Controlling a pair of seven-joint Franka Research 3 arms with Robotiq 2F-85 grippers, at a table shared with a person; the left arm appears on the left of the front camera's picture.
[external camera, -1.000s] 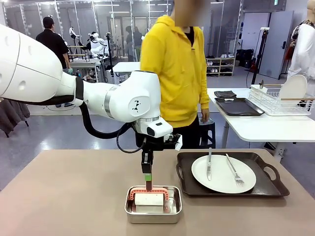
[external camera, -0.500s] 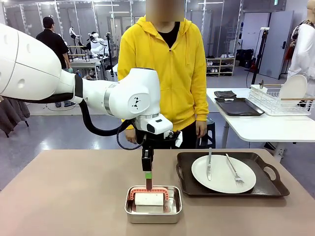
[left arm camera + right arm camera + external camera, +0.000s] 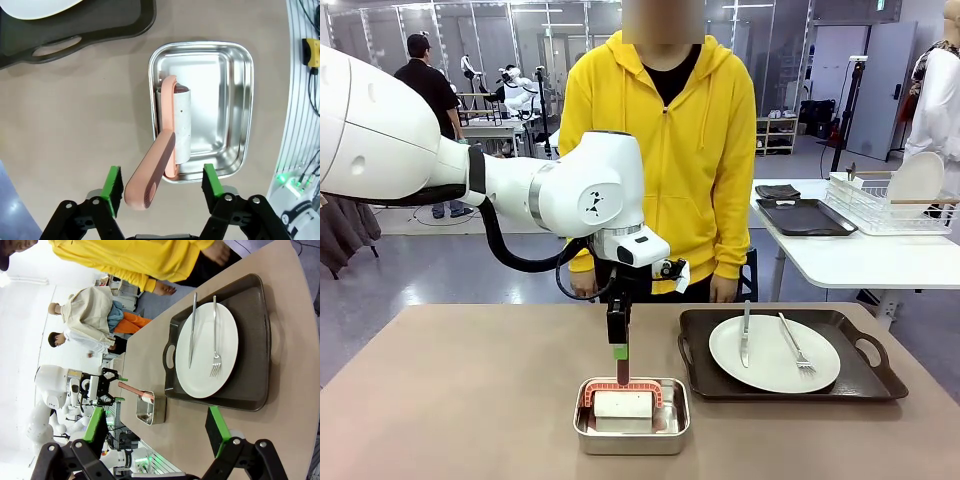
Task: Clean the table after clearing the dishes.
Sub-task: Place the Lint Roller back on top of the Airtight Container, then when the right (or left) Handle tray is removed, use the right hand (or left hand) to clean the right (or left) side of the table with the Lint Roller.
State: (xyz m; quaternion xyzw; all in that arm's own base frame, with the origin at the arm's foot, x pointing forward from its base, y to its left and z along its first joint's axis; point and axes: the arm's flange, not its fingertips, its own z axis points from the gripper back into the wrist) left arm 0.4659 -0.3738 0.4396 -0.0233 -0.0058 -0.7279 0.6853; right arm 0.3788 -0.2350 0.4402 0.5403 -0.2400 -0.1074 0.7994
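Observation:
On the tan table [image 3: 470, 400] a round white plate [image 3: 774, 352] with a knife and fork rests on a black handled tray [image 3: 865, 378]; the right wrist view has the same plate [image 3: 207, 350] on its tray [image 3: 255, 340]. My left gripper [image 3: 619, 362] points straight down over a small steel pan [image 3: 631, 430]. In the left wrist view that gripper [image 3: 161, 187] is open, with its green pads wide on either side of the pink roller handle [image 3: 152, 170], which touches neither pad. The white roller [image 3: 181, 125] lies in the pan [image 3: 235, 100]. My right gripper [image 3: 155, 435] is open and holds nothing.
A person in a yellow hoodie [image 3: 660, 150] stands at the table's far edge, hands hanging near it. To the right is a white side table [image 3: 860, 260] with a dish rack [image 3: 885, 205] and a black tray [image 3: 805, 217].
My left gripper has opened and let go of the roller handle, with the roller staying in the pan. The person has stepped left to face the table's middle.

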